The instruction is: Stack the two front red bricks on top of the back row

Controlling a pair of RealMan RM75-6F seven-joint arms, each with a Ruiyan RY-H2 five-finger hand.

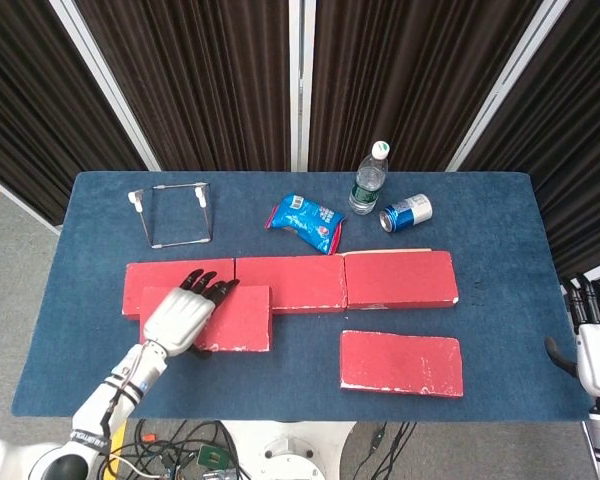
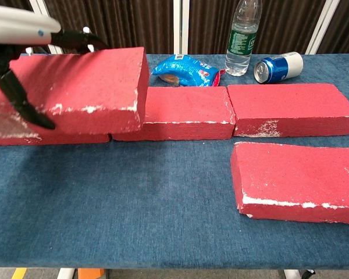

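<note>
The left robot hand (image 1: 185, 318) clamps the left front brick (image 1: 220, 318) across its width, raised over the back row (image 1: 310, 283); it looks stiff, bulky, crumbly-edged; grip mid-length.

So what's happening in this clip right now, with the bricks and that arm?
The robot's left hand grips one flat red brick and holds it lifted off the blue table, above the left end of the back row of three red bricks. It is not yet set down on the row. The other front red brick lies on the cloth at the right, untouched. The right hand hangs at the table's right edge, holding nothing.
</note>
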